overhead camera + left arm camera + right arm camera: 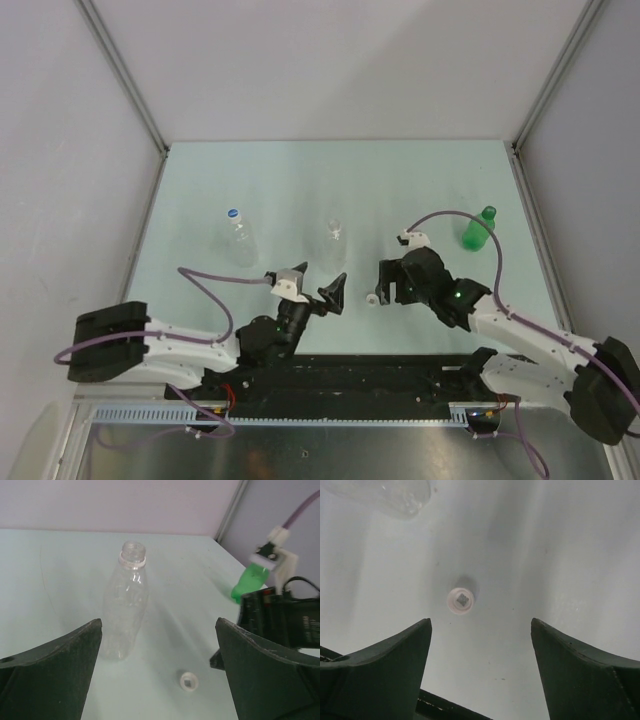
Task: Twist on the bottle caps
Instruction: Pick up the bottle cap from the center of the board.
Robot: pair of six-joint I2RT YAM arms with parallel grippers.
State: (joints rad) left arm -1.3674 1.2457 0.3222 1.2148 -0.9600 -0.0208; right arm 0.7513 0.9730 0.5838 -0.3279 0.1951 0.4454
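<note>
Loose white cap (461, 600): flat on the worktop (200, 180), touching no bottle, toward the near edge and right of centre. From the right wrist, lies just ahead of the right claw (480, 625), in line with the gap between the two dark fingers and touched by neither. Right claw released, fingers spread wide, nothing grasped.

Middle clear bottle (125, 610): upright on the worktop, ribbed, neck open and uncapped. From the left wrist, stands beyond the loose cap and to its left, well apart from it.

Left clear bottle (240, 238): upright toward the left of the worktop, blue-looking cap (233, 213) seated on the neck. How tightly seated cannot be told.

Green bottle (478, 228): upright toward the right of the worktop, green cap (488, 211) on the neck. Partly hidden behind the right arm in the left wrist view.

All three bottles in a rough row across the middle of the worktop, well apart from one another.

Left claw (159, 625): released, fingers wide apart, nothing between them. Points toward the middle clear bottle without touching it, raised clear of the worktop. Positioned left of the right claw, the two near each other but not touching.

Purple cable (215, 295): looped along each arm.
</note>
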